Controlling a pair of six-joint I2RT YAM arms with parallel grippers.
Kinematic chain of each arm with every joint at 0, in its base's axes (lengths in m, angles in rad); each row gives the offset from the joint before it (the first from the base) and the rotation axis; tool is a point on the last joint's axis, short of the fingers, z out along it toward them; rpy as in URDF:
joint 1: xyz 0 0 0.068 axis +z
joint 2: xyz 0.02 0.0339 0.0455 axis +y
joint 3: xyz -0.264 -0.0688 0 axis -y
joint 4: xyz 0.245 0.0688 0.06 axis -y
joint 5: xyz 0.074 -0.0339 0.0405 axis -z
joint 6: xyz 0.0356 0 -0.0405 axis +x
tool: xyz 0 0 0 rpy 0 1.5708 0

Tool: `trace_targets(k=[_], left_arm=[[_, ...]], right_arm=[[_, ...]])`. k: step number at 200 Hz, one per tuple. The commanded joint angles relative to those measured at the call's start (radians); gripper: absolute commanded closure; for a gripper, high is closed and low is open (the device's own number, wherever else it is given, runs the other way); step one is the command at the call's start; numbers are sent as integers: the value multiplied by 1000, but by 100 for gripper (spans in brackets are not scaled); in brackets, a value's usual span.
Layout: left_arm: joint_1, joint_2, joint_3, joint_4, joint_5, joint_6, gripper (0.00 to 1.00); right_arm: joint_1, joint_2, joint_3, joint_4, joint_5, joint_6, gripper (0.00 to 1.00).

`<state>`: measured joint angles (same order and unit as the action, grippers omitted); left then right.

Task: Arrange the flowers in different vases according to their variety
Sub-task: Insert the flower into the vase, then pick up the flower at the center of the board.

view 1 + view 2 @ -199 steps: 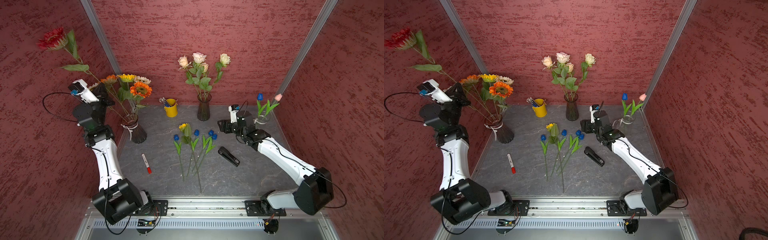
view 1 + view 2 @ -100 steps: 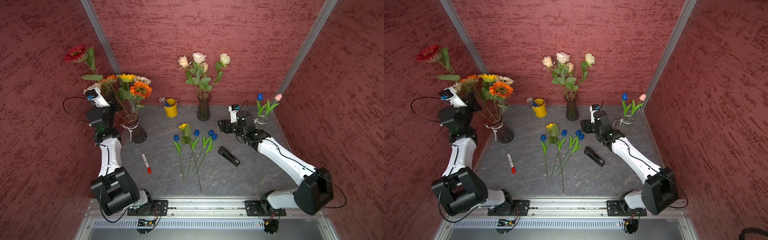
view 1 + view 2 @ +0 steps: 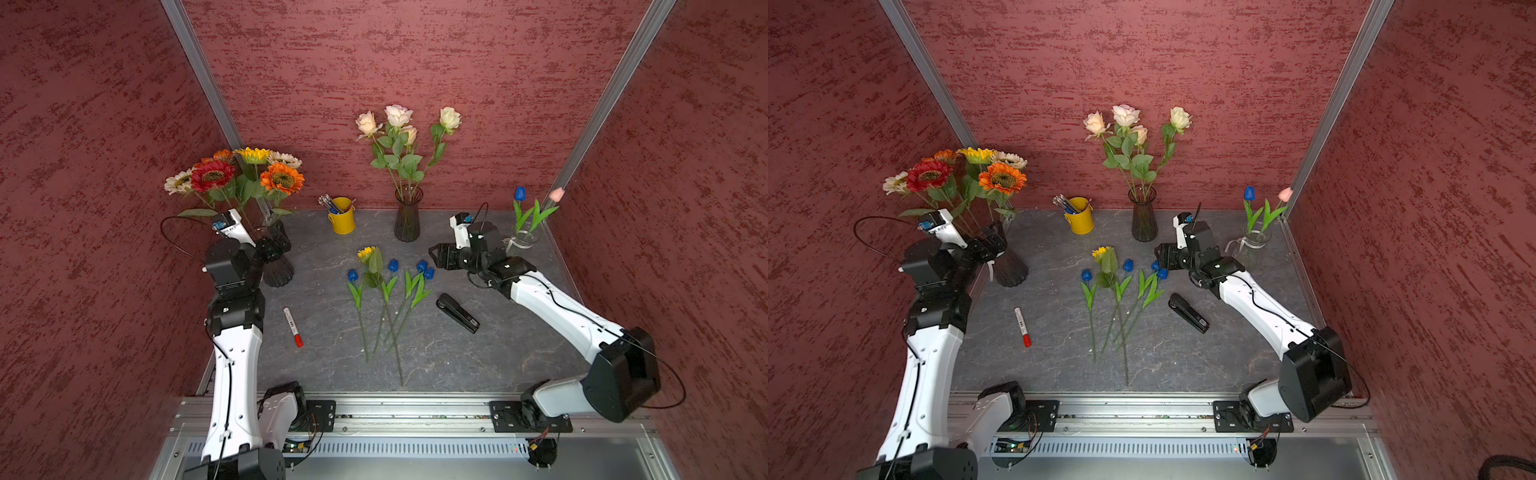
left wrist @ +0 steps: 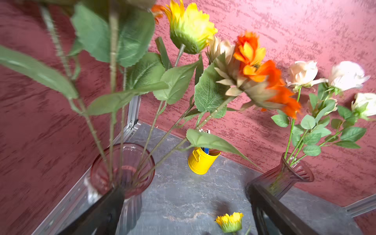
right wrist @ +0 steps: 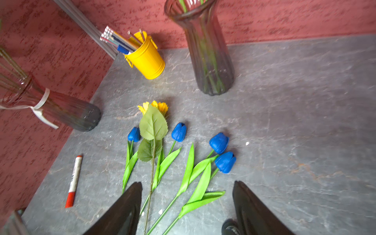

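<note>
Left tool (image 4: 183, 193), spread, crowds the dark ribbed glass vase (image 3: 278, 272) at the grey bench's (image 3: 478, 361) edge, hiding its neck. Right tool (image 5: 187, 183), spread, hangs beside green-stemmed blue tulips (image 5: 219, 142).

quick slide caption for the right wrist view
Open right gripper facing four blue tulips and one yellow sunflower lying on the grey table.

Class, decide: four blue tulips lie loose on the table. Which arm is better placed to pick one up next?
Right, most likely. The right gripper hangs open beside the blue tulips, near the small tulip vase; the left gripper is away at the sunflower vase.
</note>
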<state>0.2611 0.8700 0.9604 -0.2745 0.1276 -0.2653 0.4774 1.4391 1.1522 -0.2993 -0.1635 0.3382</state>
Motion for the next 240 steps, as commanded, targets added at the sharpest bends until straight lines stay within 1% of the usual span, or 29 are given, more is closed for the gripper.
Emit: trace_targets(k=[1,19,41,62,84,104,120,137,157,185,196,208,217,222,227,231,240], left_arm=[[-34,-73,-52,-225,-56,-54,0],[-63,-142,-92,-274,-53,-104,0],[-129,-187,-125,-346,-57,-154,0],[-219,-206,-165,-391,-63,-205,0],[-328,-192,-216,-397,-48,-281,1],[-447,-103,-234,-405,-28,-352,4],[-521,25,-226,-410,25,-389,4],[-578,173,-208,-395,90,-405,5],[-613,295,-187,-349,148,-405,6],[-638,407,-126,-309,156,-395,11],[-644,458,-93,-305,161,-388,14],[-655,514,-58,-297,169,-384,23],[-665,552,-36,-287,166,-381,34],[-670,571,-28,-277,166,-378,42],[-675,588,-20,-267,168,-378,48],[-679,602,-14,-262,168,-377,50],[-686,629,-1,-254,164,-382,51]], right_arm=[[36,12,-9,-31,-84,29,26],[97,63,-20,-36,-96,38,27],[155,110,-34,-30,-96,58,28],[161,111,-66,1,-93,95,28],[161,102,-63,-24,-56,91,27],[155,101,-48,-54,-25,78,26],[137,107,-36,-71,-37,82,25],[114,112,-26,-94,-41,83,26],[86,104,-23,-117,-40,81,26],[57,62,-46,-125,-31,75,25],[47,49,-54,-126,-28,73,25],[36,34,-62,-131,-27,71,25],[28,23,-69,-132,-25,71,25],[26,22,-72,-131,-24,71,25],[22,23,-77,-130,-24,72,25],[19,-3,-80,-130,-22,73,25],[14,-16,-87,-132,-22,73,25]])
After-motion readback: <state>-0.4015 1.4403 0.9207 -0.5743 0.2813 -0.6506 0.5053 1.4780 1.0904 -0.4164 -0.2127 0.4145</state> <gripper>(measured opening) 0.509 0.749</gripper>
